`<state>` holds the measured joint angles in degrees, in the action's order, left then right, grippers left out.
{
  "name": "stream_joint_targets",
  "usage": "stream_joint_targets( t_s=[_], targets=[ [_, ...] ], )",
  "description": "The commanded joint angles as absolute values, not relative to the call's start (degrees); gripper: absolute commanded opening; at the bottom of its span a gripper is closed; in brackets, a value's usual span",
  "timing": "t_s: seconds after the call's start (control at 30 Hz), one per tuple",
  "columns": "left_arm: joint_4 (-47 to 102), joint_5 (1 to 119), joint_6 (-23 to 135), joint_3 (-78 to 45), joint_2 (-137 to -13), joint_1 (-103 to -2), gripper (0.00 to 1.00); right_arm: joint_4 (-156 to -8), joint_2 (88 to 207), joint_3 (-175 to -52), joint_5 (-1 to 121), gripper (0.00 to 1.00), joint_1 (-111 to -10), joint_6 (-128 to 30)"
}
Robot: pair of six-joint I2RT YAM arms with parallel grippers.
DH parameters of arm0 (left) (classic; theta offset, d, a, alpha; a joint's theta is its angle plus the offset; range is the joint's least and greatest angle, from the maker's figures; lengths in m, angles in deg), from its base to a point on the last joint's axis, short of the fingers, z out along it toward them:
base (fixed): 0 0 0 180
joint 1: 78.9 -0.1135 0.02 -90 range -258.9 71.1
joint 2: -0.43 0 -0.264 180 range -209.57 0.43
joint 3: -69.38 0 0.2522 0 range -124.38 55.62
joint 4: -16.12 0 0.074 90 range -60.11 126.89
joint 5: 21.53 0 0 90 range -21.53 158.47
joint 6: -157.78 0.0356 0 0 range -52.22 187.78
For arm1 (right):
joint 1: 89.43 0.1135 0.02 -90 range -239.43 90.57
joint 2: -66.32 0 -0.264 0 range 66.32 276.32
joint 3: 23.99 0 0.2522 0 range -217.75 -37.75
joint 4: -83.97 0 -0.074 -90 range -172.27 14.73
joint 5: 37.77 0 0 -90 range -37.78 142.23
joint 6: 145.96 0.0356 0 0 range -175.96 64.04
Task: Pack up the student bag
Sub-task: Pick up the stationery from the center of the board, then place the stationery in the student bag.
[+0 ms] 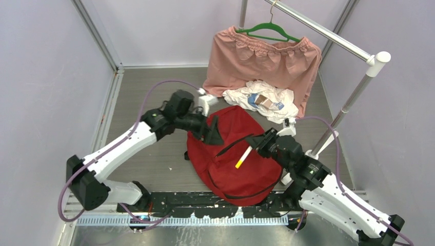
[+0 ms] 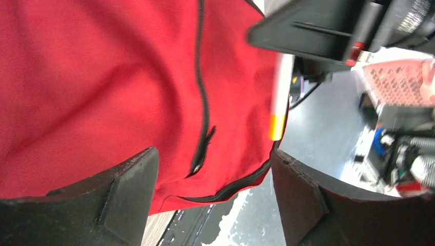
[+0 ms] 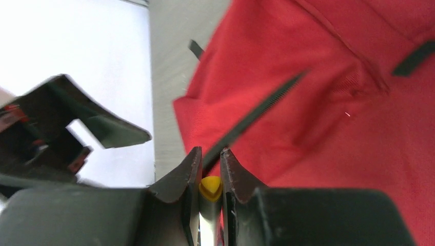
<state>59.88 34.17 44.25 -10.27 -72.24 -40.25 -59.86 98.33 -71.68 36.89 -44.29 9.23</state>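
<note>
Bag (image 1: pixel 231 164) lying by the near edge of the table (image 1: pixel 154 102), we are pinching the pen (image 1: pixel 244 157) in the right gripper (image 1: pixel 253 146), aiming its yellow tip at the zipper (image 1: pixel 233 145), which the open, empty left gripper (image 1: pixel 215 134) should be spreading.

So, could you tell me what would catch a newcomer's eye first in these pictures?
The red student bag dominates, lying in the middle of the table. Over it, the right tool is shut on a white pen with a yellow tip. At the back, a pink garment hangs on a green hanger from the rail.
</note>
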Motion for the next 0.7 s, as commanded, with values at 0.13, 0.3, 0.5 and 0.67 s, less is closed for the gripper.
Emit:
stream_joint_targets(
  t_s=[0.13,0.3,0.5,0.67],
  targets=[
    [70.59,50.35,56.84,-23.07,-84.76,-28.36,0.75,-54.35,94.41,-67.75,37.54,0.01,-44.33,15.26],
    [69.24,52.23,57.67,-24.95,-90.09,-27.83,0.69,-52.46,93.28,-68.66,36.41,0.01,-44.33,15.26],
    [70.95,54.99,57.81,-28.80,-94.68,-27.31,0.45,-55.58,95.62,-68.77,36.49,0.01,-44.36,15.36],
    [71.07,58.50,56.51,-30.14,-93.22,-27.31,0.05,-60.66,99.01,-67.84,37.88,0.01,-44.35,15.76]
  ],
)
